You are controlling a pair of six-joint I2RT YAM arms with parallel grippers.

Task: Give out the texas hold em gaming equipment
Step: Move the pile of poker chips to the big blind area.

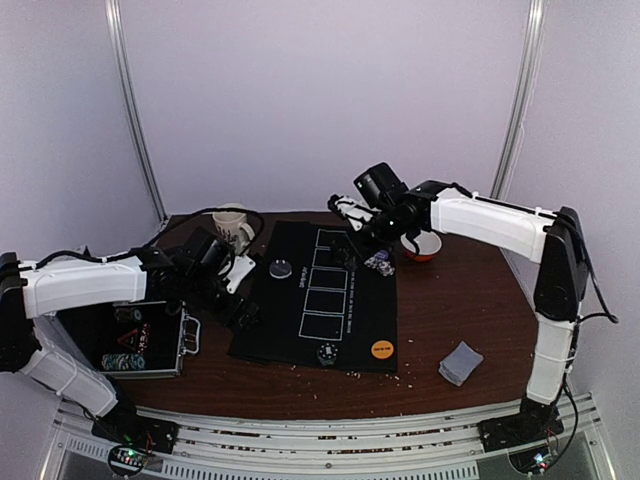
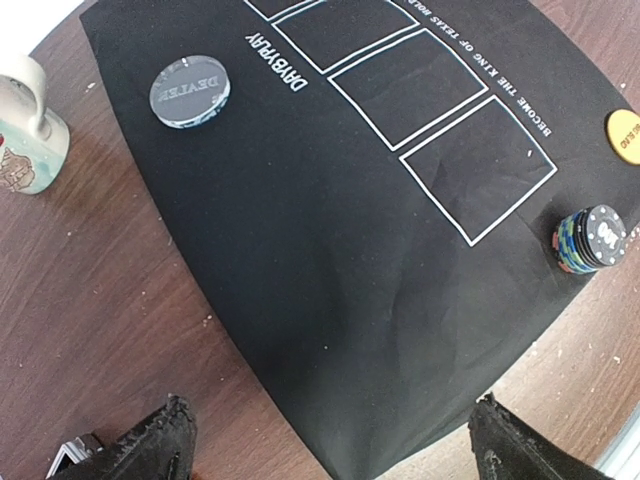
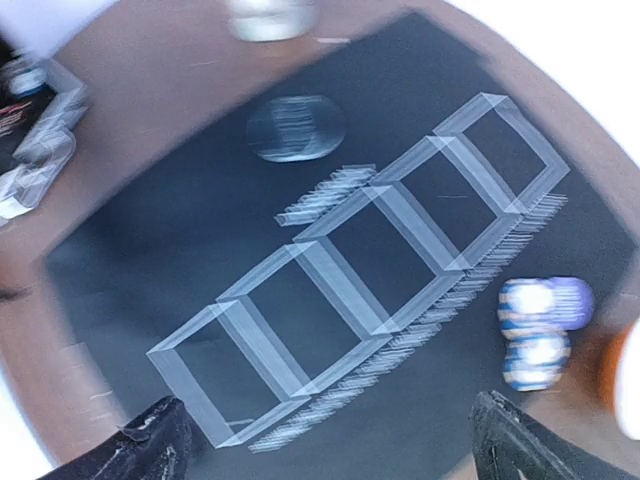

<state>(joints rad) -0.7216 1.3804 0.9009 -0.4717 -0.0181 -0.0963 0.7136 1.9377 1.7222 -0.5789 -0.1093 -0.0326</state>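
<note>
The left claw [image 2: 338, 448] hangs over the left edge of the mat [image 2: 330, 260]. Its fingers [image 2: 160, 440] are spread wide with nothing between them. The right claw [image 3: 340, 445] hovers above the far right part of the mat, also wide apart and empty. Its wrist view is smeared with blur.

Only the left wrist view is sharp enough to read print. It shows a clear disc [image 2: 190, 90] marked DEALER on the mat's far left part. A stack of dark chips [image 2: 590, 238] sits at the mat's near edge, just beside the last outlined box. An orange disc [image 2: 622, 133] is cut off by the frame. The right wrist view shows two blue-and-white chip stacks [image 3: 540, 325] side by side, just beside the row of boxes.

Only the top view shows the grey cards [image 1: 460, 362]. They lie in a small pile on the bare worktop [image 1: 470, 300] right of the mat, well apart from both claws. That view also shows an open case [image 1: 140, 340] at the left. A mug [image 1: 232, 228] stands left of the mat's far left corner, and a bowl [image 1: 422, 245] sits under the right arm.

The worktop is dark brown wood, with pale specks along its near edge. Plain pale walls close it in, with a metal pole on each side.
</note>
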